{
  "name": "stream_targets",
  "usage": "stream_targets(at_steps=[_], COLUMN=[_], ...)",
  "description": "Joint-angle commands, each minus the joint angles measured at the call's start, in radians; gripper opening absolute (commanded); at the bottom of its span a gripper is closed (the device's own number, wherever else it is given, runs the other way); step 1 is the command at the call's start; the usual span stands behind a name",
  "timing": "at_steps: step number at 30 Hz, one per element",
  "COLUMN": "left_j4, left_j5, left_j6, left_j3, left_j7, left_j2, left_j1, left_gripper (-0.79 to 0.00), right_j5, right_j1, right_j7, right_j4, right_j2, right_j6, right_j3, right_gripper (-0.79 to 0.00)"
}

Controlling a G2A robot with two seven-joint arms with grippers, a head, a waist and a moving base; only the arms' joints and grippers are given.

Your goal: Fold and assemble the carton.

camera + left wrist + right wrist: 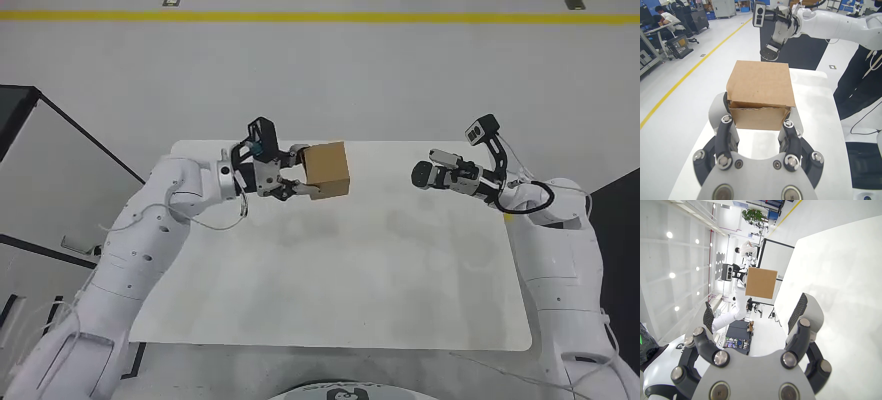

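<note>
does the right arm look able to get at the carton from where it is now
Probably yes. The right gripper is open and faces the carton, which the left gripper holds by the opposite end. Nothing stands between them over the table, and the facing side is bare.

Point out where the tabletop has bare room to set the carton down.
The table is bare across its middle and near half, side to side, to the near edge. Crowded along the far strip: the carton in the left gripper, the open right gripper opposite.
</note>
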Motion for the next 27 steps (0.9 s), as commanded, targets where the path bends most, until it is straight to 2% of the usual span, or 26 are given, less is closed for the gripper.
stream_targets(at_steps=[1,5,12,17,19,27], left_j4=[-0.038,-0.155,-0.412,-0.523,-0.562,-0.562], left_j5=[-0.047,-0.177,-0.492,-0.717,-0.796,-0.796], left_j6=[-0.014,0.000,0.053,0.098,0.092,0.092], left_j3=[-0.053,-0.158,-0.315,-0.400,-0.433,-0.433], left_j7=[-0.042,-0.174,-0.491,-0.688,-0.735,-0.735], left_j2=[0.015,0.048,0.109,0.147,0.160,0.160], left_j1=[0.018,0.074,0.164,0.208,0.226,0.226], left_gripper=[-0.785,-0.785,-0.785,-0.785,-0.785,-0.785], right_j5=[0.000,0.000,0.000,0.000,0.000,0.000], right_j1=[0.000,0.000,0.000,0.000,0.000,0.000], right_j7=[0.000,0.000,0.000,0.000,0.000,0.000], right_j4=[0.000,0.000,0.000,0.000,0.000,0.000], right_j2=[0.000,0.000,0.000,0.000,0.000,0.000], right_j6=[0.000,0.000,0.000,0.000,0.000,0.000], right_j3=[0.000,0.000,0.000,0.000,0.000,0.000], right_gripper=[0.000,0.000,0.000,0.000,0.000,0.000])
